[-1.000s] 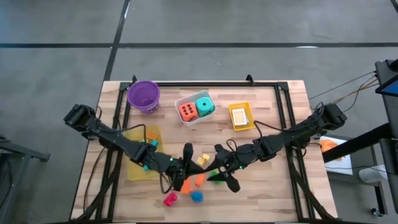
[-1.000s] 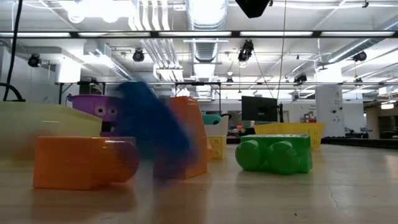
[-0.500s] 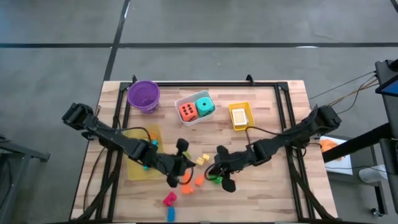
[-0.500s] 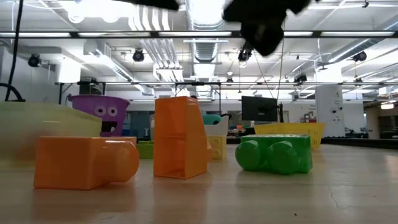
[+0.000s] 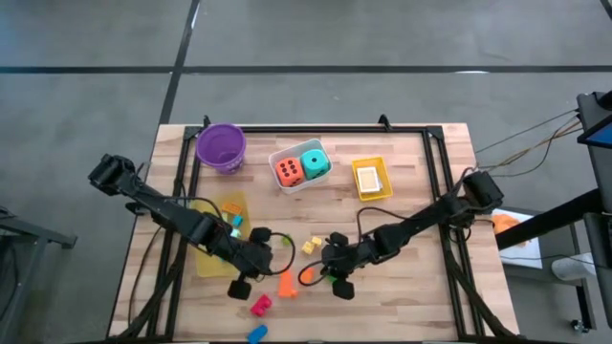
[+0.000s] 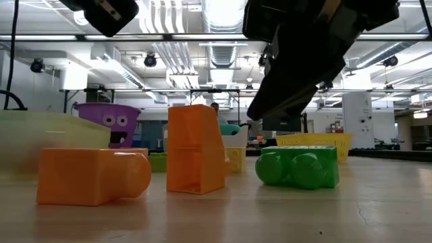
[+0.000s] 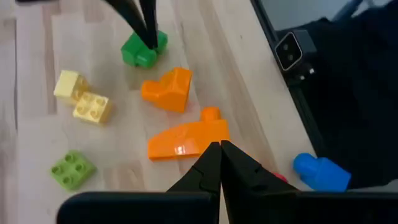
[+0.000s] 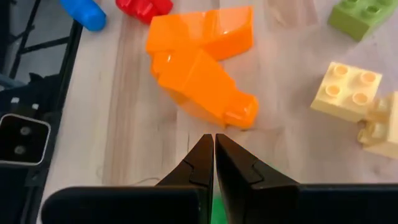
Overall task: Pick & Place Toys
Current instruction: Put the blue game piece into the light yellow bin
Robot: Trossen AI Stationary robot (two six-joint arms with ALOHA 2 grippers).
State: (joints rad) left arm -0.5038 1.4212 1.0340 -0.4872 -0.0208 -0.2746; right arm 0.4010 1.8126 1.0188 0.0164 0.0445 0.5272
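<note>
Both arms reach in over the middle of the wooden counter (image 5: 421,182), where the little toy blocks lie spread out.

The left end effector (image 7: 220,163) hangs well above the counter with its two fingers pressed together, holding nothing. Right in front of it lies a long orange block (image 7: 188,138). A shorter orange block (image 7: 168,91) sits just past that one. A blue block (image 7: 320,172) lies at the counter's edge, off to one side.

The right end effector (image 8: 214,155) is pinched shut too, and it is empty. It hangs right over a green block (image 6: 298,167), which sits flat on the counter. Nearby are two yellow blocks (image 7: 82,97) and a light green block (image 7: 73,168). A red block (image 5: 260,306) lies close to the front edge.

At the back, a white tray (image 5: 283,157) holds an orange die (image 5: 288,171) and a teal die (image 5: 315,162). A purple bowl (image 5: 221,146) stands beside it on one side, and a small yellow tray (image 5: 370,179) on the other.
</note>
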